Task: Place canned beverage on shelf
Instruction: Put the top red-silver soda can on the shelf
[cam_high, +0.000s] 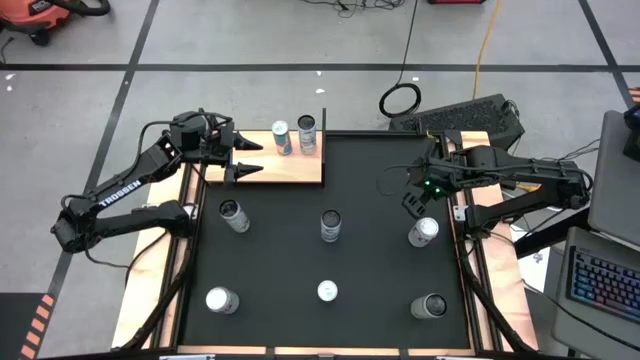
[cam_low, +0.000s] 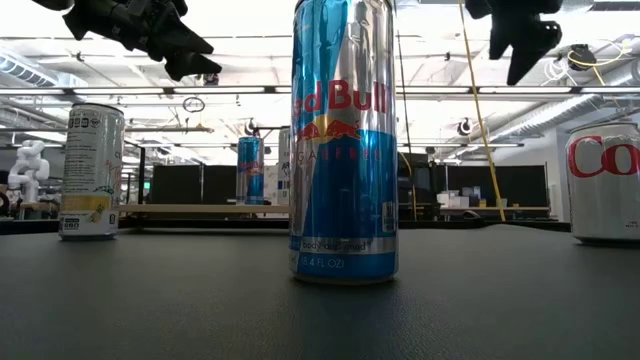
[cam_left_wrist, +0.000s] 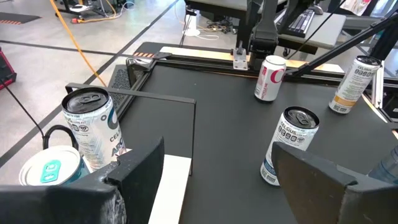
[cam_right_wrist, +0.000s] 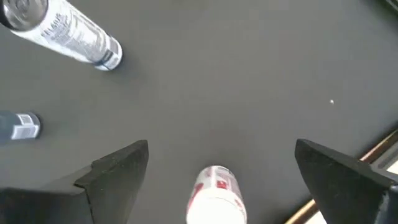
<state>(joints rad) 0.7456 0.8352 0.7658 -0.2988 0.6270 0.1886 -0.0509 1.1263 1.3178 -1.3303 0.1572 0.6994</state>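
Black matting (cam_high: 370, 250) covers most of the bench, with the shelf, a flat light-wood board with thin black metal uprights at its corners (cam_high: 290, 168), sitting at its far left corner.

Two cans already stand upright on that board: a blue-and-silver can (cam_high: 282, 138) and, just beside it, a dark-topped silver can (cam_high: 307, 132). So part of the job looks done.

Six cans remain on the mat:
- a silver can at the left (cam_high: 234, 214);
- a dark-topped silver can in the middle (cam_high: 331, 226);
- a red-and-white cola can at the right (cam_high: 423, 231);
- a white-topped can at the near left (cam_high: 221, 300);
- a tall slim blue-and-silver energy-drink can at the near middle (cam_high: 327, 291);
- a dark-topped can at the near right (cam_high: 429, 306).

By my reading, the task is about a quarter finished.

The left gripper (cam_high: 243, 158) hovers over the shelf's left end, near the two placed cans. Its jaws are spread wide and hold nothing.

The right gripper (cam_high: 411, 198) hangs above the mat's right side. In the right wrist view the cola can (cam_right_wrist: 215, 196) lies between its widely parted fingers (cam_right_wrist: 115, 168), not gripped. That can seems the next pick.
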